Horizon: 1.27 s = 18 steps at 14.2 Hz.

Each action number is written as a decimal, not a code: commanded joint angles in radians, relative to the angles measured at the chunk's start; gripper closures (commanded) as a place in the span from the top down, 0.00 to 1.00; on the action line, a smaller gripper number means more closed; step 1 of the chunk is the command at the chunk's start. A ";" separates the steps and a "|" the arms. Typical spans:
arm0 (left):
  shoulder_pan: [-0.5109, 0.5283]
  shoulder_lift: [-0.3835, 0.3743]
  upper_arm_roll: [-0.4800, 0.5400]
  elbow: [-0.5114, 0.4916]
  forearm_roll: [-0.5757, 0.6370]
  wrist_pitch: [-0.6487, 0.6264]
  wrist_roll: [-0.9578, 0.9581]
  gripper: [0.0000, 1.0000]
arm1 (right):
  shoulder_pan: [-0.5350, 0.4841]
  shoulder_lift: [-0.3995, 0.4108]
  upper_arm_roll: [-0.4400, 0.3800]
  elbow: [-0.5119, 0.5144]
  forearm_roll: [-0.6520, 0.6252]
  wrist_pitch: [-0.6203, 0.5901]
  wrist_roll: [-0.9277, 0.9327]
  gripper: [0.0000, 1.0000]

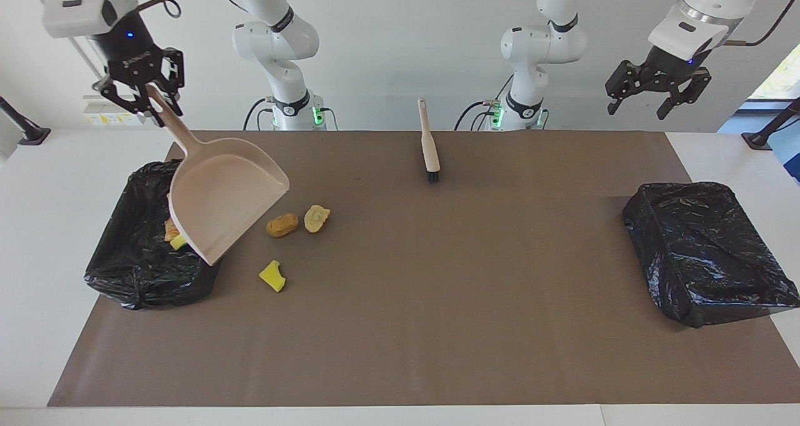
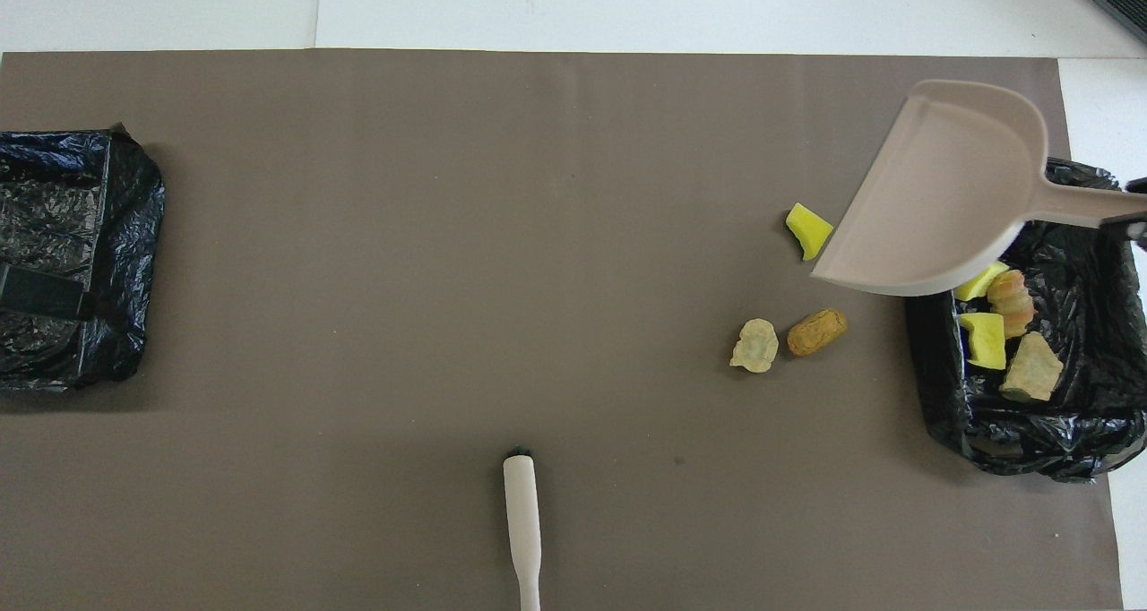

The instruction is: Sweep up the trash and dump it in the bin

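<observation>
The right tool (image 1: 152, 99) is clamped on the handle of the pale pink dustpan (image 1: 224, 196), held tilted in the air over the edge of the black-lined bin (image 1: 134, 260) at the right arm's end of the tabletop (image 1: 437, 301). Four trash scraps (image 2: 1002, 326) lie inside that bin. Three more scraps (image 1: 284, 224) rest on the brown mat just beside it. The brush (image 1: 429, 142) lies nearer the robots, mid-table. The left tool (image 1: 655, 98) waits raised, fingers apart, over the table's edge by the second bin (image 1: 706, 251).

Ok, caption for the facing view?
Right pincer holds pale pink plastic dustpan over black-lined bin; three scraps unswept.
</observation>
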 commanded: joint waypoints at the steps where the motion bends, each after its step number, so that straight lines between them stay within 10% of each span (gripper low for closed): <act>1: -0.011 -0.001 0.009 0.013 0.018 -0.003 -0.006 1.00 | -0.016 0.063 0.107 -0.020 -0.024 0.101 0.246 0.00; 18: -0.011 0.001 0.009 0.013 0.018 -0.003 -0.006 1.00 | 0.113 0.339 0.575 -0.227 -0.225 0.660 1.519 0.00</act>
